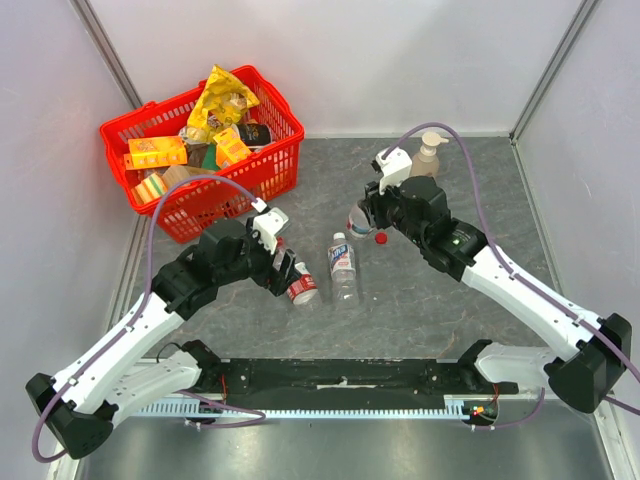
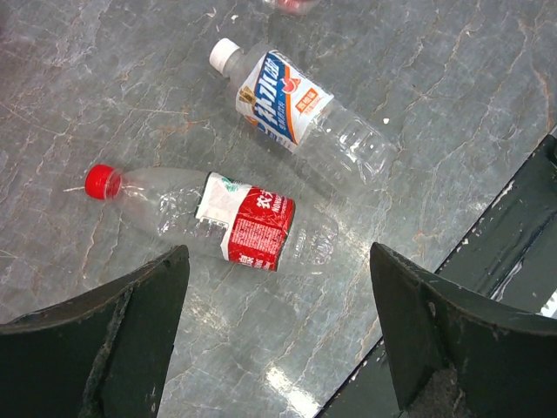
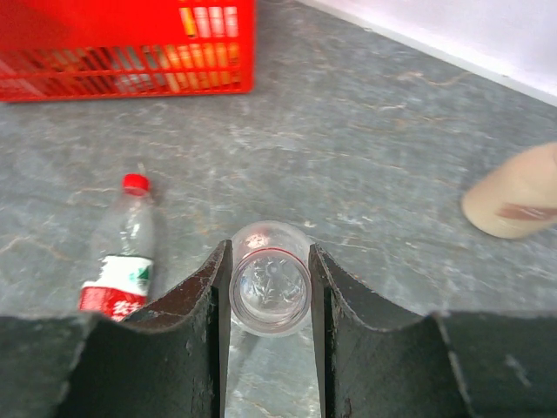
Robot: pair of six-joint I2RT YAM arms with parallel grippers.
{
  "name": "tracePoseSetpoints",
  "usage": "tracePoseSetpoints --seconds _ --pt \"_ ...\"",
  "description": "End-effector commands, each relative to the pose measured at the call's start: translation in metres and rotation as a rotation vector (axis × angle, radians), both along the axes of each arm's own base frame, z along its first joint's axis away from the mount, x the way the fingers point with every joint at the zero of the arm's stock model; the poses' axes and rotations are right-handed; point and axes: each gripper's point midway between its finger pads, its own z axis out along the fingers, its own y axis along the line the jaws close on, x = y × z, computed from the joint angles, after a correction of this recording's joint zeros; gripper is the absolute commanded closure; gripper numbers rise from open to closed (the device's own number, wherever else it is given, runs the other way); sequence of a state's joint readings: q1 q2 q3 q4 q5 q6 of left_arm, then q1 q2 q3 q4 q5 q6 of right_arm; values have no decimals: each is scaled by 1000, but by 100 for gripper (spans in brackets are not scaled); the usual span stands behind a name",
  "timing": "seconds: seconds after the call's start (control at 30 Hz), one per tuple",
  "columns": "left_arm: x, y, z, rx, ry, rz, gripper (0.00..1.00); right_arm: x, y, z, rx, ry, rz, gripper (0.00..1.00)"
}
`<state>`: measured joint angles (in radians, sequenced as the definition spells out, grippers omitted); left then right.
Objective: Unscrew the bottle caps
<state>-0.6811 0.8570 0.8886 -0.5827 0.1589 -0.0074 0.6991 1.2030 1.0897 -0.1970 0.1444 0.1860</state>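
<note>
Caps (image 2: 102, 181) are plainly still on two of the three bottles (image 2: 300, 109), so I judge that the task is only at its beginning. The white cap (image 2: 224, 54) sits on the neck of the white-cap bottle (image 2: 348, 139), which lies on its side near the middle of the table (image 2: 87, 87). At its 8 o'clock in the top view lies the red-label bottle (image 2: 248, 222), near it but not touching, with a red cap (image 2: 104, 183) on its neck.

The third bottle (image 3: 270, 296) is at about 1 o'clock from the white-cap bottle. The right hand (image 3: 269, 261) is closed on it, with one finger pressed against each side of the clear body, and the wrist view shows this bottle end-on. A second red cap (image 1: 381, 238) shows in the top view just beside this hand. It is already off.

The left hand (image 2: 278, 251) is wide open and holds nothing. It hangs above the red-label bottle, which shows between its fingers in the wrist view, and I see no contact.

Further out, a red basket (image 1: 230, 190) full of packets stands at 10 o'clock on the table, and a soap bottle (image 1: 428, 155) stands at 1 o'clock, behind the right hand.

One loose cap lies on the table as far as I can see. The white cap and the first red cap are certainly left to unscrew.
</note>
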Motion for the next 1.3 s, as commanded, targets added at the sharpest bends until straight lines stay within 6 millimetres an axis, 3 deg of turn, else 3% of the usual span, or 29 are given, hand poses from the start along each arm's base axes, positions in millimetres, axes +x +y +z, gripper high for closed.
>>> tracePoseSetpoints --seconds 0.0,0.2,0.5,0.87,1.27 --pt "-1 1 1 -11 6 14 11 16 -34 13 -75 -37 -173 100" --pt "-3 -2 0 -17 15 -3 11 30 -58 -11 -79 31 -214 100" --pt "-4 -3 -3 -13 22 -11 11 53 -118 -36 -31 115 -360 100" --pt "-6 -5 -3 -19 27 -29 11 70 -131 -72 -24 194 -410 100" --pt "-6 -7 -5 -13 38 -39 12 61 -138 -101 -1 200 -453 96"
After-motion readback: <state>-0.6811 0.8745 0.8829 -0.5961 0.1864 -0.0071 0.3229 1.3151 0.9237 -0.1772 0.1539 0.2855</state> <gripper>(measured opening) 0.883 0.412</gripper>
